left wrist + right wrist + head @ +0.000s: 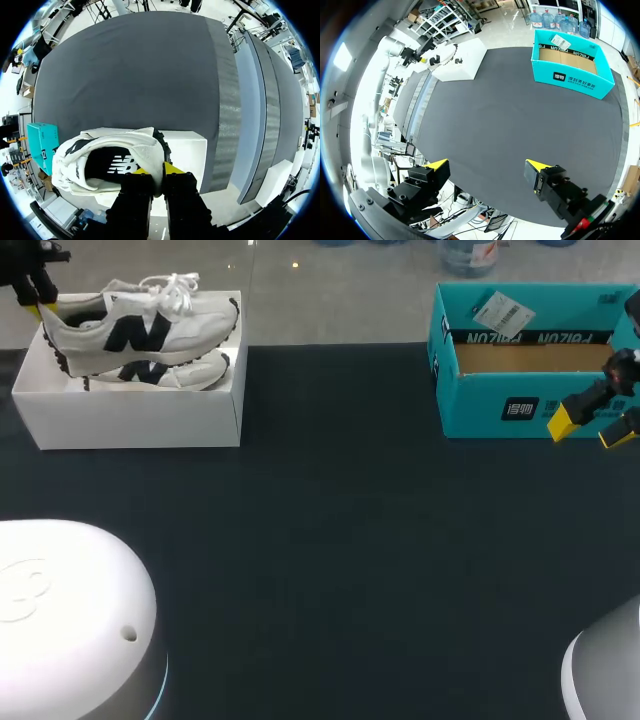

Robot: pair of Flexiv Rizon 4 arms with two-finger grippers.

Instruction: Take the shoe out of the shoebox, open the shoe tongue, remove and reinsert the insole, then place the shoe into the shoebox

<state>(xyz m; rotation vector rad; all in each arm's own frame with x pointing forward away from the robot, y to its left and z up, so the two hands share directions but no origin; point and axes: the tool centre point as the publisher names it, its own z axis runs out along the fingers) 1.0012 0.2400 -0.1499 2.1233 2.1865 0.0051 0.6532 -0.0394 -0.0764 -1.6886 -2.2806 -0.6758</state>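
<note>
Up at the desk's (330,540) far left corner, the shoe (140,325) hangs above the white shoebox (130,415), toe pointing toward the middle and laces up. A second shoe (180,373) lies beneath it in the box. The left fingers (42,308) pinch the top shoe's heel collar, one yellow tip inside the opening and the other outside against the heel. At the far right, the right fingers (561,422) hang spread wide, holding nothing, just in front of the teal box (490,400) — open-topped, brown inside, well apart from the shoebox.
</note>
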